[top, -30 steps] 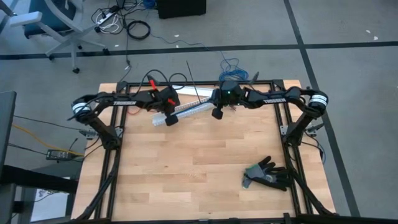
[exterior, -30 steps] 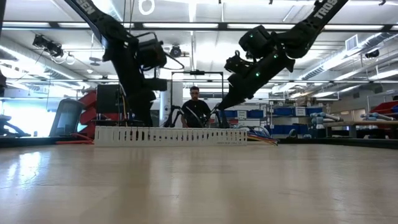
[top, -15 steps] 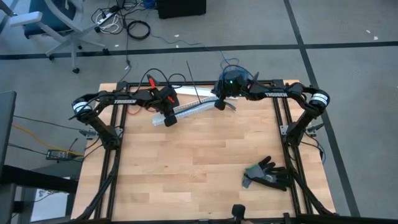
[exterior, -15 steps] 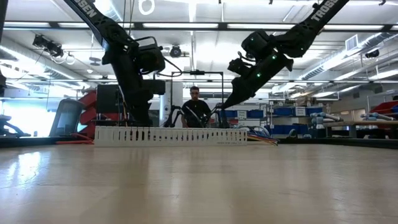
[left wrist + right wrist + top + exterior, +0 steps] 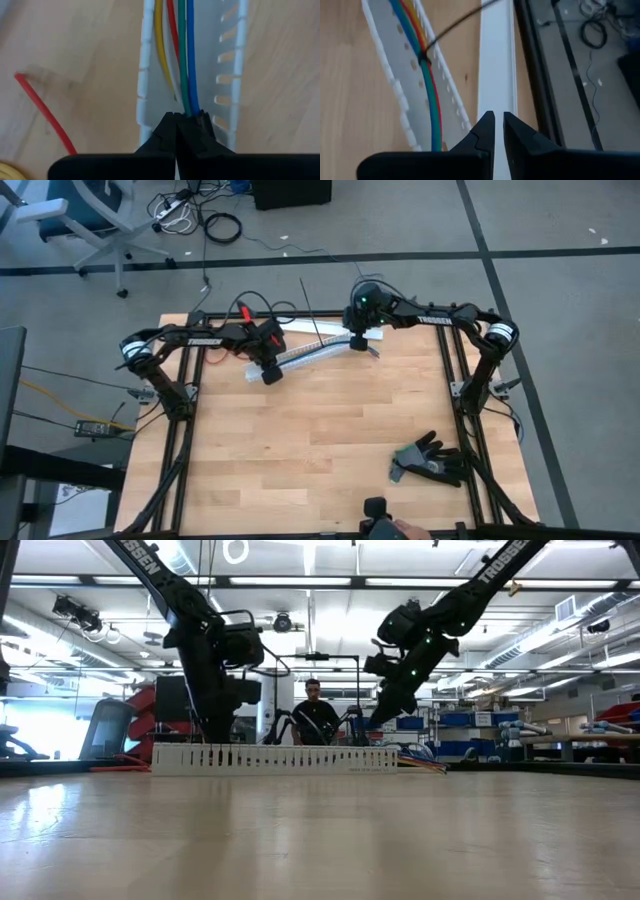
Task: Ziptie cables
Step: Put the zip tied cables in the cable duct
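Table (image 5: 330,430) of pale wood, with both dark arms reaching over its far side. White slotted duct (image 5: 300,355) between the two arms, lying aslant.

Right gripper (image 5: 356,343): sits now farther back over the duct's end than a second ago, toward the table's far edge. Has come off a full close too; shows a narrow gap between the fingers (image 5: 487,131) and grasps nothing. Reads as a let-go of the ziptie (image 5: 460,22), so the strap is probably threaded and left for the next pull or re-grip. Not yet clearly cinched.

Left gripper (image 5: 268,372): has come down a little over the duct's other end, fully closed. Fingertips touching the cables (image 5: 187,50) just ahead of them; impossible to tell whether any wire is truly pinched.

Cables: blue, green, red and yellow strands, side by side in the duct's channel. Run straight away from the left gripper, and a short way ahead of and beside the right gripper.

Ziptie: thin black strap, looped round the bundle ahead of the right gripper. Long tail slanting away past the duct wall, free of both grippers.
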